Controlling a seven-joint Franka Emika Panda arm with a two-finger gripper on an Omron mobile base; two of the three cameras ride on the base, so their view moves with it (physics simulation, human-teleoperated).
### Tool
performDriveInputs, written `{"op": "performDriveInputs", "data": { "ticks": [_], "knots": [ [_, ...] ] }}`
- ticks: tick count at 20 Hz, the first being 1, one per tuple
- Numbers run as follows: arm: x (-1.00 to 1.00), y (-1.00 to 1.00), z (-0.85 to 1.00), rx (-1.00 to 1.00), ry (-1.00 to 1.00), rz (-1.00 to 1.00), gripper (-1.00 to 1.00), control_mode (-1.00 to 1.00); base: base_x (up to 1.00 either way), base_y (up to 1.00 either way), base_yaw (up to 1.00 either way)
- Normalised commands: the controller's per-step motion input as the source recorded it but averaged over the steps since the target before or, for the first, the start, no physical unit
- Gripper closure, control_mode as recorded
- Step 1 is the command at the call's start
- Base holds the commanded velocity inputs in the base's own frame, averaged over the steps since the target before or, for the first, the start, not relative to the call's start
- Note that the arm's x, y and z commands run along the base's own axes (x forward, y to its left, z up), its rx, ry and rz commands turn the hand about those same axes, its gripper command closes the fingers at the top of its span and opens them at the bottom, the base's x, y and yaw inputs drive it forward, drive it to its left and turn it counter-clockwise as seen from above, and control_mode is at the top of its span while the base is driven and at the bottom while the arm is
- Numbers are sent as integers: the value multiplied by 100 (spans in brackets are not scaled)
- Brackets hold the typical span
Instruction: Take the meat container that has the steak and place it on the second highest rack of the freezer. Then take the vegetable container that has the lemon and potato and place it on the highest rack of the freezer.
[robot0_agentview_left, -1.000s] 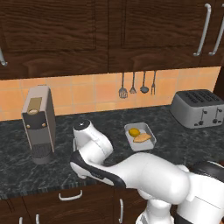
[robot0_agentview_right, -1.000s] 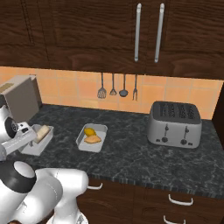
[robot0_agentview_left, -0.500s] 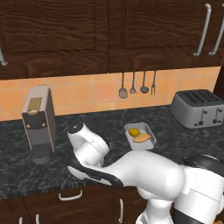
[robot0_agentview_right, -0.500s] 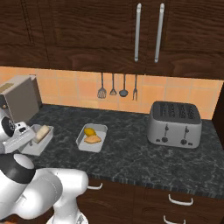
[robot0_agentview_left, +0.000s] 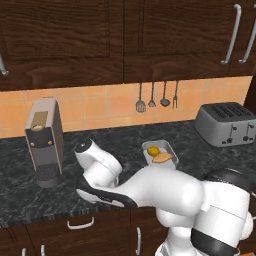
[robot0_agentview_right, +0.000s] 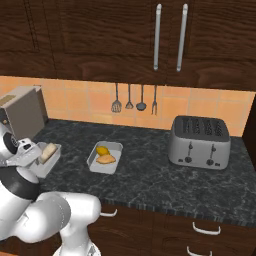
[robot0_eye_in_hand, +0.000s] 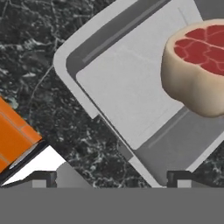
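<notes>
Coffee machine (robot0_agentview_left: 44, 140) at 9 o'clock on dark counter (robot0_agentview_left: 125, 145). Gripper (robot0_eye_in_hand: 111, 177) spread fully wide, holding nothing, hovering over meat container (robot0_eye_in_hand: 127, 94); steak (robot0_eye_in_hand: 197, 65) lies at its 2 o'clock end. Vegetable container (robot0_agentview_right: 105, 156) mid-counter holds lemon (robot0_agentview_right: 102, 151), potato (robot0_agentview_right: 106, 159). Toaster (robot0_agentview_right: 200, 142) at 3 o'clock.

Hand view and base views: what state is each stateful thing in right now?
gripper: open, above the meat container's rim, holding nothing
meat container: on the counter, steak inside
vegetable container: on the counter, lemon and potato inside
upper cabinets: closed
</notes>
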Motion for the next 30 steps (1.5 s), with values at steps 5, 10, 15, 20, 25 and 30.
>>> {"op": "performDriveInputs", "data": {
  "ticks": [5, 10, 15, 20, 25, 30],
  "knots": [
    [16, 1, -19, -3, 0, 0, -100, -100, 0, 0, 0],
    [3, 0, -30, -4, 0, 0, -100, -100, 0, 0, 0],
    [-27, 0, -46, -4, 1, 0, 100, -100, 0, 0, 0],
    [-6, 8, -34, -2, 0, 0, 100, -100, 0, 0, 0],
    [0, 6, -8, 2, 0, 0, 100, -100, 0, 0, 0],
    [-4, 0, -9, 0, 0, 0, 100, -100, 0, 0, 0]
  ]
}}
